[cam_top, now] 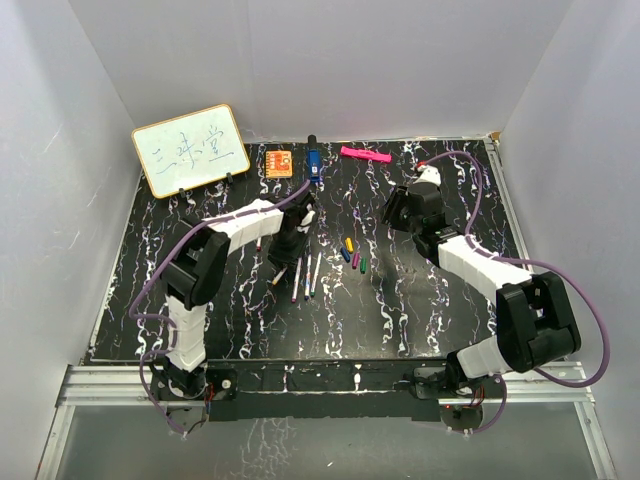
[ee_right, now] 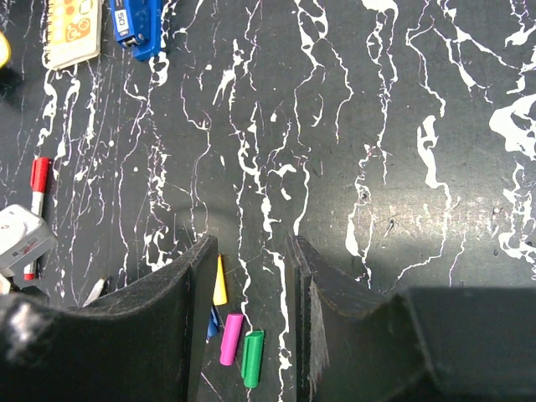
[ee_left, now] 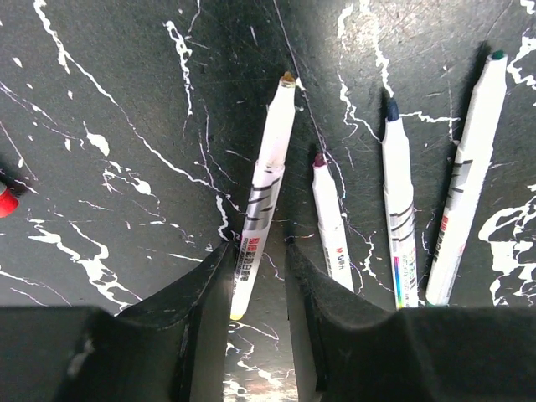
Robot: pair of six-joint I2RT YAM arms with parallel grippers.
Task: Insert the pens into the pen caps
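Note:
My left gripper [ee_left: 258, 244] is open and low over the table, one finger on each side of a white pen with a yellowish tip [ee_left: 266, 188], whose rear end lies between them. Three more white pens lie to its right, tipped purple [ee_left: 332, 226], blue [ee_left: 399, 219] and green [ee_left: 467, 180]. In the top view this gripper [cam_top: 287, 250] is over the row of pens [cam_top: 307, 278]. My right gripper [ee_right: 251, 247] is open and empty, behind and to the right of the yellow [ee_right: 219, 282], blue [ee_right: 213, 322], purple-pink [ee_right: 230, 337] and green [ee_right: 252, 358] caps [cam_top: 353, 256]. A red-capped pen [ee_right: 38, 177] lies at the left.
An orange square block [cam_top: 279, 162], a chunky blue object [cam_top: 313, 163] and a pink marker [cam_top: 365, 154] lie along the back of the black marbled table [cam_top: 430, 300]. A small whiteboard [cam_top: 190, 150] stands at the back left. White walls surround the table.

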